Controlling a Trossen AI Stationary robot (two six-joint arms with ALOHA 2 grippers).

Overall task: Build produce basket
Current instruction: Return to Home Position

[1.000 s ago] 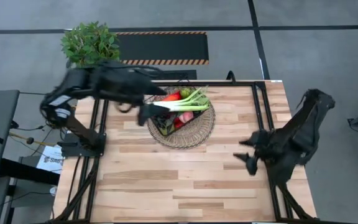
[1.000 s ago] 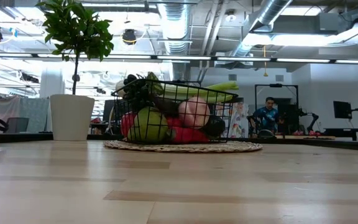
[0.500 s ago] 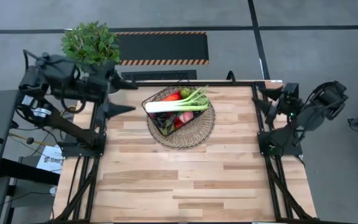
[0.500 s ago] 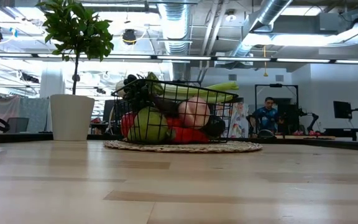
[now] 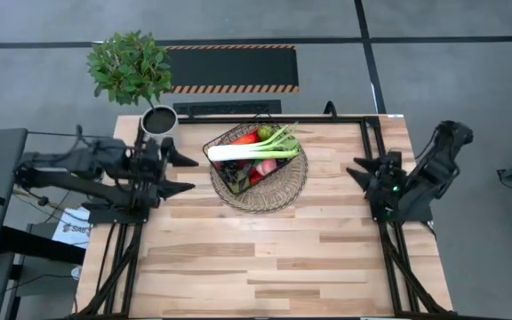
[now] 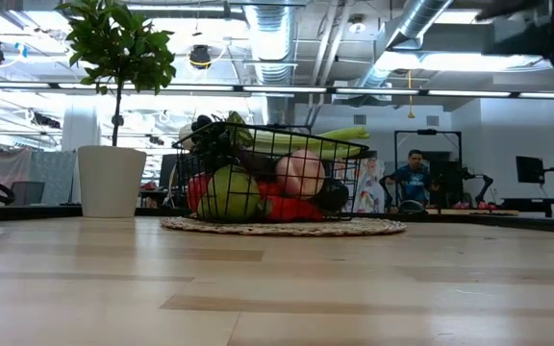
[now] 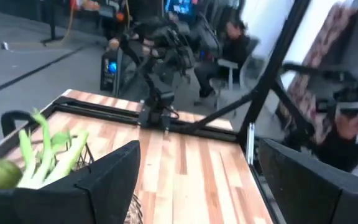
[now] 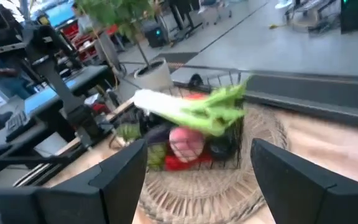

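The dark wire-mesh basket (image 5: 238,171) stands on a round wicker tray (image 5: 284,197) at the table's far middle. It holds the produce: a long white-green leek (image 5: 249,150) lies across the top, with a red pepper (image 5: 245,139), a green apple (image 6: 227,195) and a peach (image 6: 299,173) below. My left gripper (image 5: 193,174) is open and empty at the table's left edge, pointing at the basket. My right gripper (image 5: 355,169) is open and empty at the right edge, facing the basket (image 8: 191,140).
A potted green plant (image 5: 132,67) in a white pot (image 6: 111,181) stands on the table's far left corner. The near half of the wooden table (image 5: 265,258) is bare. A person (image 6: 413,178) sits in the room behind.
My left arm has drawn back from over the basket toward the table's left edge and come down there. My right arm has swung from the near right toward the far right, then settled at the right edge. The basket and produce have stayed still.
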